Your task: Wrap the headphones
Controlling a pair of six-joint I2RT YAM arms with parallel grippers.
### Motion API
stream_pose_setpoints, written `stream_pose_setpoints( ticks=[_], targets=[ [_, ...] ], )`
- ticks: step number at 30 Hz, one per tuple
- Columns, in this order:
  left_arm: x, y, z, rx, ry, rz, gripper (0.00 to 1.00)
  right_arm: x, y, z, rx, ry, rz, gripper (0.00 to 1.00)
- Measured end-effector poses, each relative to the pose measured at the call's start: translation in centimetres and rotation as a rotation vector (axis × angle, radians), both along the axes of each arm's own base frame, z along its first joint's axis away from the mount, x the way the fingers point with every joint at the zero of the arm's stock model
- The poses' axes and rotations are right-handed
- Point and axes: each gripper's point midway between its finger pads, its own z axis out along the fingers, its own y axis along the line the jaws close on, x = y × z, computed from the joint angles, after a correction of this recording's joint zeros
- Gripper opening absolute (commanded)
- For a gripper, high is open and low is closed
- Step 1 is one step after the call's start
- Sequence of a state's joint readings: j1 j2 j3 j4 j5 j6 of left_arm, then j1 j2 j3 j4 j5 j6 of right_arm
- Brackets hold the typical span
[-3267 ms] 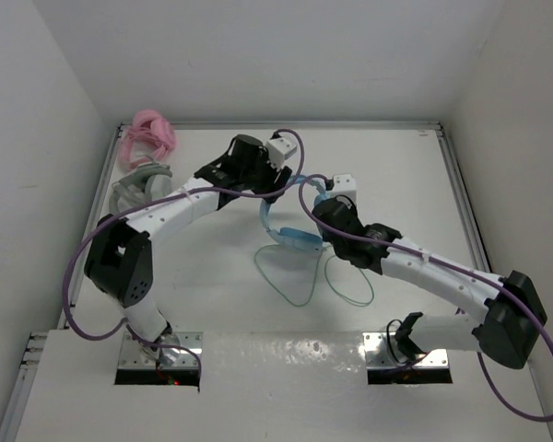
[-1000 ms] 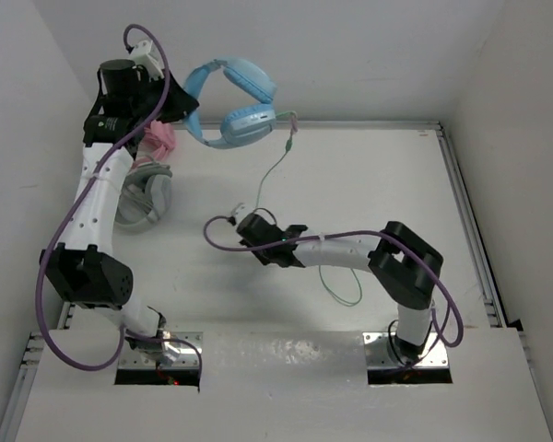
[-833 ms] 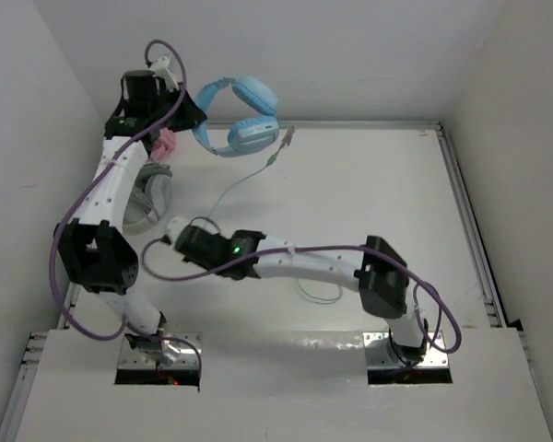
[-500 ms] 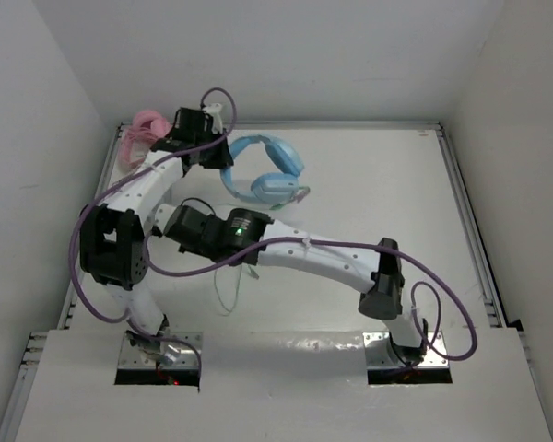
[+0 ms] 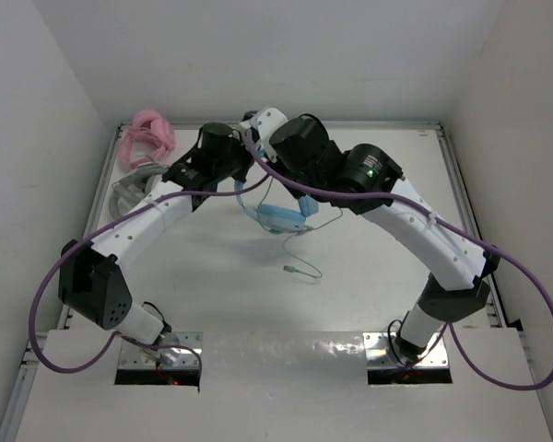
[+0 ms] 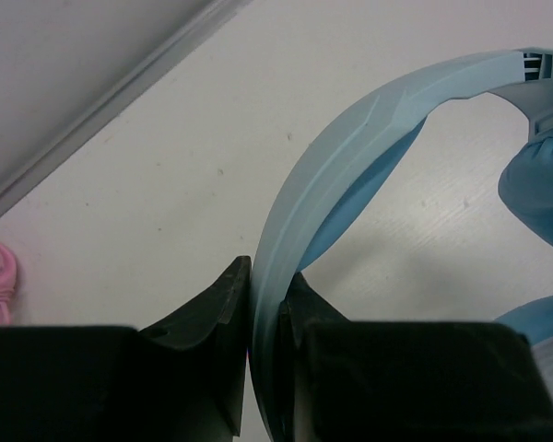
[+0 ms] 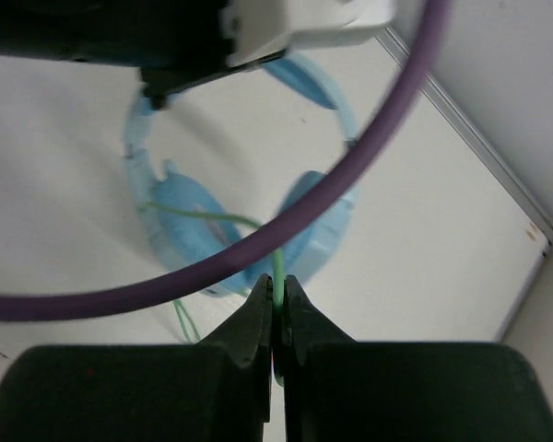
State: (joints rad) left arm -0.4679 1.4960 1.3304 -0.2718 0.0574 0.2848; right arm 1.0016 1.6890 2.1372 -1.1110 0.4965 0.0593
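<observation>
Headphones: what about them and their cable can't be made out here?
- Top external: the headphones mostly hidden under both wrists; cable wraps unreadable.
- Left wrist: left gripper clamps the headband; ear cups cut off at the right edge.
- Right wrist: right gripper pinches the cable; a purple hose crosses it, cups blurred.

Three headphones: one blue headphones (image 5: 282, 218) between the grippers, one pink headphones (image 5: 148, 130) and one grey headphones (image 5: 127, 190) beside the left gripper (image 6: 263, 287). Two grippers, counting the right gripper (image 7: 276, 296). One cable (image 7: 278, 265).
</observation>
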Motion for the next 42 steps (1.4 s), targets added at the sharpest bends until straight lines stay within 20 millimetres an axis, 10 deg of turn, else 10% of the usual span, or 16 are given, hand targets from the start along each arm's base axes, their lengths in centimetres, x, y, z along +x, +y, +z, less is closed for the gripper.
stream_pose_setpoints(
  ticks=[9, 21, 29, 35, 42],
  targets=[
    [-3.4, -2.8, -3.0, 0.118, 0.043, -0.198, 0.00, 3.3, -8.1, -2.3, -0.184, 0.002, -0.227, 0.00],
    [-8.1, -5.5, 2.6, 0.012, 0.091, -0.457, 0.00, 5.8, -12.6, -6.8, -0.080, -0.029, -0.269, 0.06],
    [-10.9, -5.5, 5.6, -0.072, 0.201, -0.472, 0.00, 5.3, -11.7, -8.1, 0.129, -0.125, -0.188, 0.68],
    [-12.3, -3.5, 9.0, -0.107, 0.261, -0.418, 0.00, 5.1, -9.6, -13.5, 0.277, -0.101, -0.107, 0.84],
    [-12.2, -3.0, 18.1, -0.245, 0.115, -0.393, 0.00, 3.1, -5.0, -22.0, 0.409, 0.083, 0.031, 0.89]
  ],
)
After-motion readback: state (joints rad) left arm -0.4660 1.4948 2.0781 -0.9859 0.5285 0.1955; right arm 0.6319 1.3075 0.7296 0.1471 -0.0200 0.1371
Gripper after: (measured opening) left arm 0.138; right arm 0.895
